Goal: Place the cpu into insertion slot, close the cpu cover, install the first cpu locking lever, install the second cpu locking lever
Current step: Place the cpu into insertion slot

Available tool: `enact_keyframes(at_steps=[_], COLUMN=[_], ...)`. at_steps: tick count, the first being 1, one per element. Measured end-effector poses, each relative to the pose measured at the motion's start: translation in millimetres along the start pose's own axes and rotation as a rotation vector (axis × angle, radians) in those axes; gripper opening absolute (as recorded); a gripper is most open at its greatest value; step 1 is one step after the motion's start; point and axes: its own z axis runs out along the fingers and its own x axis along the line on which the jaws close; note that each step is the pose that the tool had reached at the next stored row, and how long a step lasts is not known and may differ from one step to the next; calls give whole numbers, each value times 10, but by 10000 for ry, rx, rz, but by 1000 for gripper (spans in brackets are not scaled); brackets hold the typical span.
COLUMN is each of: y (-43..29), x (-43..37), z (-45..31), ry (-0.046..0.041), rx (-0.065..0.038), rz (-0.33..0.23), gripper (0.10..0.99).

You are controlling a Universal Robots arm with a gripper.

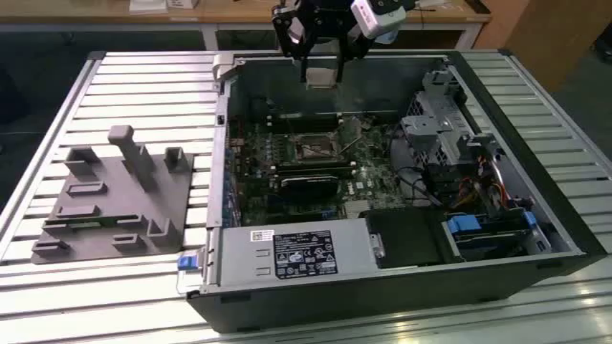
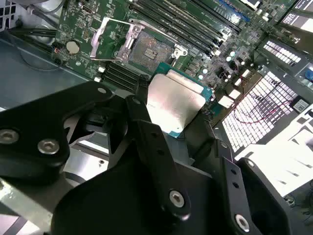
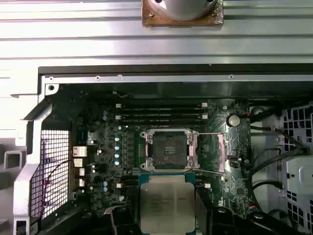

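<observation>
My gripper [image 1: 322, 77] hangs above the back of the open computer case, shut on the cpu [image 1: 322, 82]. In both wrist views the cpu [image 2: 173, 100] [image 3: 166, 203] shows as a flat silvery square on a green edge, clamped between the black fingers [image 2: 146, 129]. The insertion slot [image 1: 313, 147] [image 3: 167, 149] [image 2: 146, 50] lies below it on the motherboard, bare, with nothing in its recess. The cpu cover [image 3: 211, 152] [image 2: 108, 36] [image 1: 352, 132] is swung up and open beside the slot. The cpu is well above the board and apart from the slot.
A grey fixture block [image 1: 115, 201] stands on the slatted table at the exterior view's left. Inside the case are a long black card [image 1: 311, 179], the power supply [image 1: 297, 254], a drive cage [image 1: 449, 136] with cables, and memory slots [image 3: 161, 111] beside the socket.
</observation>
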Motion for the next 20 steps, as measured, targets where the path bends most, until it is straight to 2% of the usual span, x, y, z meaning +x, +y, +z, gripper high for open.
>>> enact_keyframes(at_steps=[8,20], y=[-2,-11], x=[0,-2], z=[16,122], ry=[0,0], rx=[0,0], rz=[0,0], gripper=[541,541])
